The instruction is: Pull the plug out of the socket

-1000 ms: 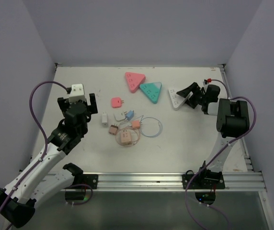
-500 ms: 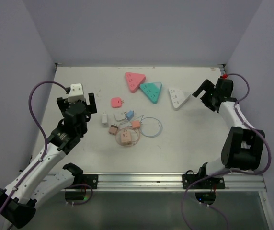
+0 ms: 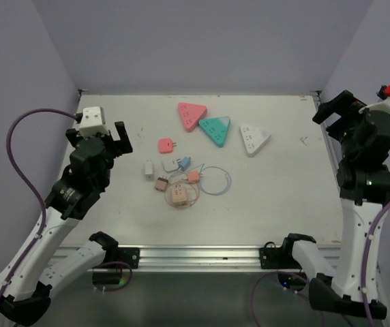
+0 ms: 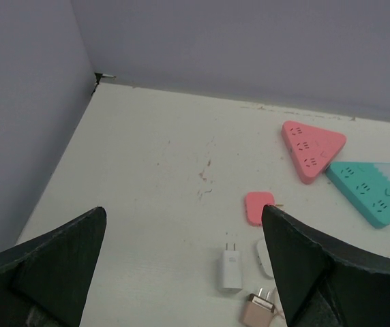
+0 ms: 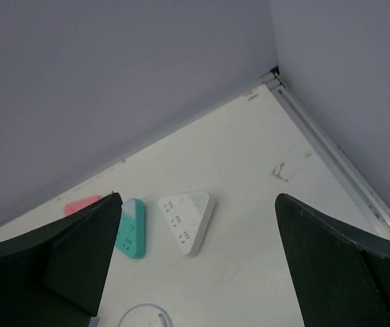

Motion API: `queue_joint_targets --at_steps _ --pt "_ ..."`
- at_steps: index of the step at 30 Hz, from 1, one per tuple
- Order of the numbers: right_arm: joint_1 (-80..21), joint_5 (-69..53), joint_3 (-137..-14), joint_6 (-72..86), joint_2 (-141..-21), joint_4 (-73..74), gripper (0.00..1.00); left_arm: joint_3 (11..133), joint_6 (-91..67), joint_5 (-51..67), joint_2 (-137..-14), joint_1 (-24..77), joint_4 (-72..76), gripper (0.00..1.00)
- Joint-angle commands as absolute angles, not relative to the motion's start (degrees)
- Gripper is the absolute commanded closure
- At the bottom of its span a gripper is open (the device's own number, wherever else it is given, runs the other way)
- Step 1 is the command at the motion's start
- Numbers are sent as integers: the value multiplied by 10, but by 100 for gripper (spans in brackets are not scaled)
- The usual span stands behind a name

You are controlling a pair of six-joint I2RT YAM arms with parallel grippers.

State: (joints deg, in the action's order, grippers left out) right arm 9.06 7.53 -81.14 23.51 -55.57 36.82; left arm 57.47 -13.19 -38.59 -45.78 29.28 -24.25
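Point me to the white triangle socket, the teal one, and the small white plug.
white triangle socket point(image 5: 186, 220), right wrist view, centre of top face
teal socket point(image 4: 367, 191), left wrist view, middle of top face
small white plug point(image 4: 231, 271), left wrist view, body below the prongs

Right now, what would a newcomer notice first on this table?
First, three triangular plastic sockets in a row toward the far side: the pink socket, the teal socket and the white socket. Near the middle lies a cluster of small plugs beside a thin cable loop. The left gripper and right gripper hang open, holding nothing.
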Motion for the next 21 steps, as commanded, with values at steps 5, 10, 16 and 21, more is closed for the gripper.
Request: queue_joint_targets --at_steps 5,10,16,21 --pt "84 92 -868 162 -437 402 1 706 -143 -357 -420 289 -365 0" --pt "30 101 -855 151 -395 392 1 751 -127 -368 -394 289 -387 0" --pt "-25 140 -798 123 -341 355 1 750 -110 -399 -351 289 -372 0" --pt "-38 119 -756 120 -322 318 1 718 -115 -441 -307 289 -341 0"
